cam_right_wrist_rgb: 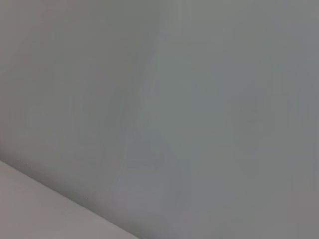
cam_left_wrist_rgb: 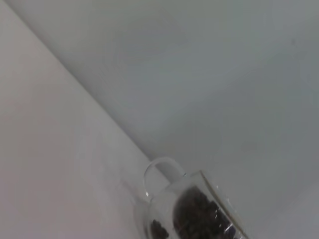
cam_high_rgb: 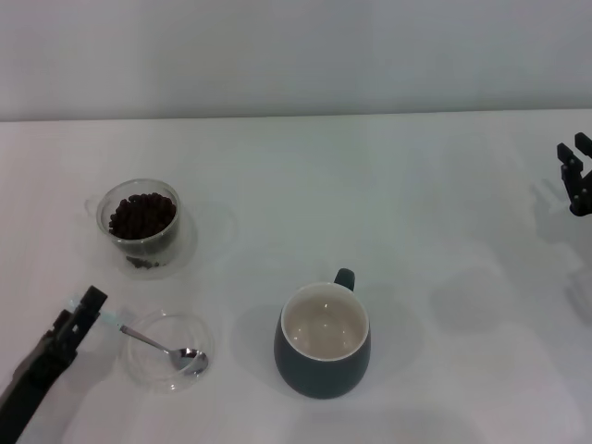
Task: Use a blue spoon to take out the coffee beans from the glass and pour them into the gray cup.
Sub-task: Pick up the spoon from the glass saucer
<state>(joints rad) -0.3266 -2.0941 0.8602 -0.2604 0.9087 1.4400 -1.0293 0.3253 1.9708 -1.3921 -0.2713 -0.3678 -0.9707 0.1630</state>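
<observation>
The blue spoon [cam_high_rgb: 157,345] lies with its shiny bowl in a shallow clear saucer [cam_high_rgb: 148,372] at the front left, its pale handle pointing left. My left gripper [cam_high_rgb: 81,310] is right at that handle end, low over the table. The glass [cam_high_rgb: 141,222] stands behind it at the left, holding the coffee beans [cam_high_rgb: 141,215]. The left wrist view shows the glass [cam_left_wrist_rgb: 164,172] and beans [cam_left_wrist_rgb: 197,216] close by. The gray cup [cam_high_rgb: 323,340] stands front centre, handle to the back, with nothing inside. My right gripper [cam_high_rgb: 575,180] is parked mostly closed at the far right edge.
A white table [cam_high_rgb: 416,231] runs back to a pale wall. The right wrist view shows only the wall and a strip of table.
</observation>
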